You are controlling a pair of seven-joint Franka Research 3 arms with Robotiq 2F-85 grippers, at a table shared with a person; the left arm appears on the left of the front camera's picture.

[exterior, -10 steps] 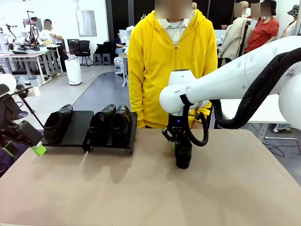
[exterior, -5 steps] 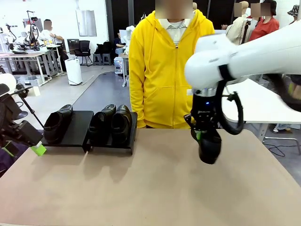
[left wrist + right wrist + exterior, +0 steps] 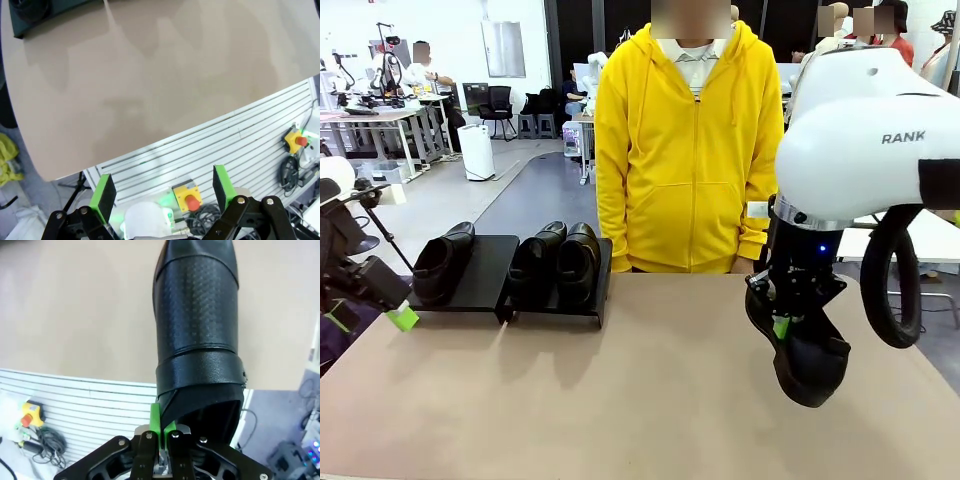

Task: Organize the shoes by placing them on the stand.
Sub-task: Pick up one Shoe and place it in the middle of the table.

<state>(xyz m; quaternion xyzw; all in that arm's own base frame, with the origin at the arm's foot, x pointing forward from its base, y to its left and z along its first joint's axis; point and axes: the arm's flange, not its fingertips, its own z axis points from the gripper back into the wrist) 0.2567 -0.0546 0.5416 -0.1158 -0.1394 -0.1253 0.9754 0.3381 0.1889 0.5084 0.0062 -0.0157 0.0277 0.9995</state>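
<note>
Above the table's right side, the fourth shoe [image 3: 810,365] is hanging toe-down, the right gripper [image 3: 781,325] pinching only its collar edge between clamped pads. That thin hold is risking a swing or slip during transfer. On the stand [image 3: 485,275], three shoes [image 3: 558,262] are sitting, leaving one narrow gap; a tilted arrival could be knocking neighbours. The left gripper [image 3: 162,192] is idling wide open off the table's edge.

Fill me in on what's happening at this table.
The right end effector is shut on the rim of one black shoe, holding it above the table. Three more shoes already sit on the stand at the far left. The left end effector hangs open off the table's edge. A person in yellow stands opposite.
</note>
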